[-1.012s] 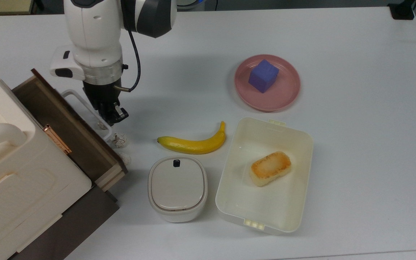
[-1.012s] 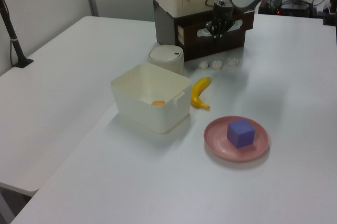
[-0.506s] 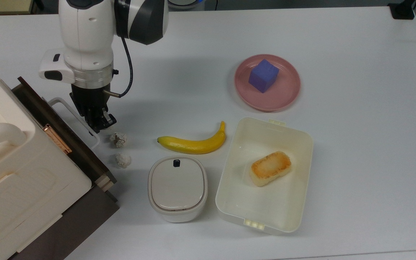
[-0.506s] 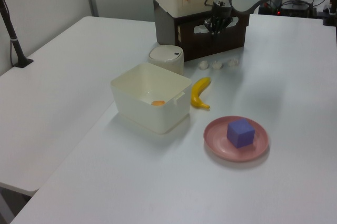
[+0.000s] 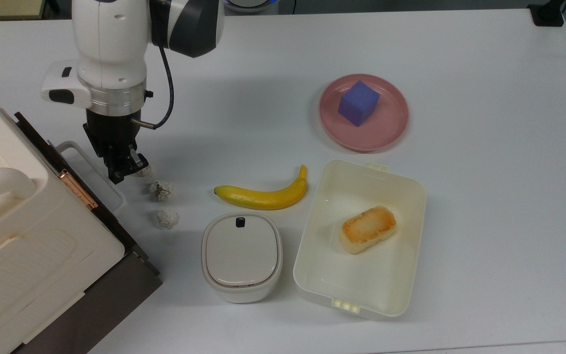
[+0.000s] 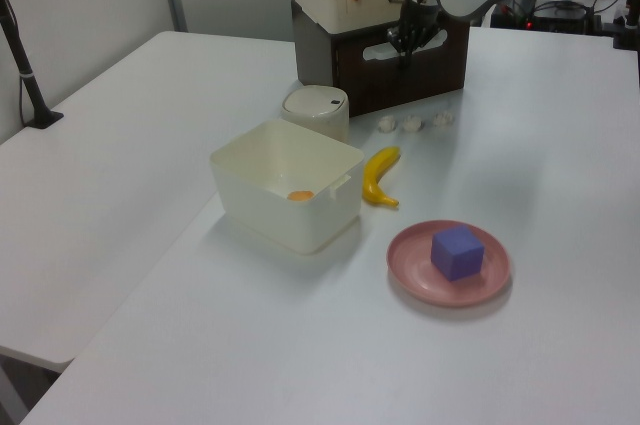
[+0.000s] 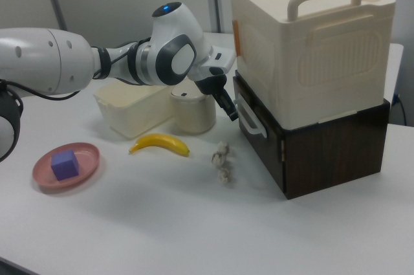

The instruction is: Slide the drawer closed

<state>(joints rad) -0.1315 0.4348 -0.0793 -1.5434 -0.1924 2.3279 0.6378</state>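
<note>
Right view: tool (image 7: pixel 228 108) is pressed at handle (image 7: pixel 251 120) of drawer (image 7: pixel 259 134), nearly shut | fingers are closed | risk: overpush could shift cabinet (image 7: pixel 323 145).

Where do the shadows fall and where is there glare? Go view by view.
Top view: soft shadow of the arm on the table above the banana; faint sheen inside the container. Left view: pale shadows beside the plate and container, no hard glare. Right view: light even, with the dark drawer front in shade under the cream box.
</note>
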